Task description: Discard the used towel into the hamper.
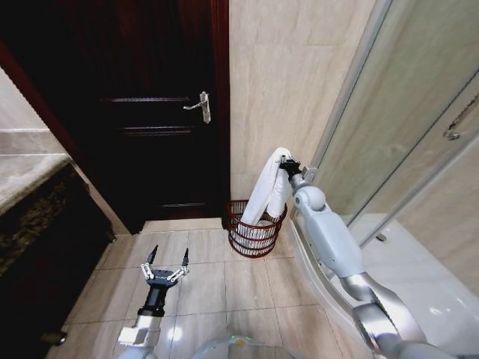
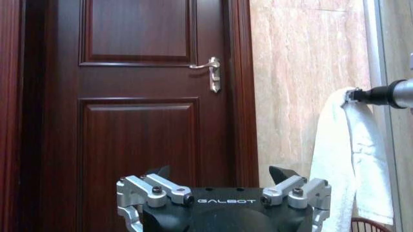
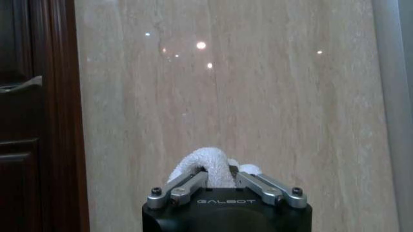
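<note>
Towel [image 1: 271, 191] hangs pinched in the right end effector [image 1: 284, 166] above the hamper [image 1: 254, 238], its tail dipping inside; release remains. Left end effector [image 1: 166, 271] idles spread wide at seven o'clock.

The hamper [image 1: 256, 229] stands on the floor [image 1: 202, 284] at the far wall, right of the door [image 1: 142, 112]. My right end effector [image 1: 288, 167] holds the towel [image 1: 269, 191] above it, the towel's lower end hanging into the hamper. My left end effector [image 1: 166, 267] hovers nearer, to the left.
</note>
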Available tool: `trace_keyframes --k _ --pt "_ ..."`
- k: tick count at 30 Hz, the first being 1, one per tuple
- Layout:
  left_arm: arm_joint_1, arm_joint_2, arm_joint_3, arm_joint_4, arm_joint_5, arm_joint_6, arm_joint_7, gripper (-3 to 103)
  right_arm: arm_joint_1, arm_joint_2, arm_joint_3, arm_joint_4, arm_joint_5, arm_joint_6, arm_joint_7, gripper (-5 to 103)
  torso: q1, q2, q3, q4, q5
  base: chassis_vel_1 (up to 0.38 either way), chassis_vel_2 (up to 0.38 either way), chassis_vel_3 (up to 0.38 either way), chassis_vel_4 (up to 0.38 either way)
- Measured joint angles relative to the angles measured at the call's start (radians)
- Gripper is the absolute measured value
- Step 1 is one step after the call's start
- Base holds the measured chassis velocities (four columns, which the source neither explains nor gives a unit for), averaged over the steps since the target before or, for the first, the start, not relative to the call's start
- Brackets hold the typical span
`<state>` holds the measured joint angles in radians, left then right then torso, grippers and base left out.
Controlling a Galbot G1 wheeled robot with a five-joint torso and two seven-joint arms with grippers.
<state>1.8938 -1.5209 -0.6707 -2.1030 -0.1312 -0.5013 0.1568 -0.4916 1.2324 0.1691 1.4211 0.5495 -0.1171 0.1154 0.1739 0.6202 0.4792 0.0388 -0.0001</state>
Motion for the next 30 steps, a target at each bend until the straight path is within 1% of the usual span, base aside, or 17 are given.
trace_keyframes --k 12,15,19,23,30 --pt "0.006 -0.002 -0.015 0.003 -0.005 -0.022 0.003 100 -0.009 0.013 -0.006 0.004 -0.018 0.005 0.003 5 -0.020 -0.047 -0.027 0.0001 0.0001 0.000 0.000 0.000 0.000" --pt "-0.001 -0.010 -0.019 0.013 0.000 -0.035 0.002 100 -0.021 0.014 -0.008 0.016 -0.021 0.004 0.007 5 -0.026 -0.065 -0.039 0.0000 0.0000 0.000 0.000 0.000 0.000" --pt "0.000 -0.016 -0.018 0.017 0.005 -0.048 0.002 100 -0.040 0.016 -0.002 0.027 -0.026 0.003 0.009 5 -0.032 -0.078 -0.046 0.0000 0.0001 0.000 0.000 0.000 0.000" --pt "0.001 -0.021 -0.016 0.019 0.006 -0.062 0.001 100 -0.084 0.017 0.019 0.049 -0.035 0.007 0.004 5 -0.036 -0.090 -0.053 0.0000 0.0002 0.000 0.000 0.000 0.000" --pt "0.007 -0.026 -0.008 0.011 0.008 -0.065 0.000 100 -0.136 0.013 0.050 0.058 -0.054 0.033 -0.022 5 -0.037 -0.093 -0.056 -0.0001 0.0001 -0.060 0.056 0.069 -0.060"
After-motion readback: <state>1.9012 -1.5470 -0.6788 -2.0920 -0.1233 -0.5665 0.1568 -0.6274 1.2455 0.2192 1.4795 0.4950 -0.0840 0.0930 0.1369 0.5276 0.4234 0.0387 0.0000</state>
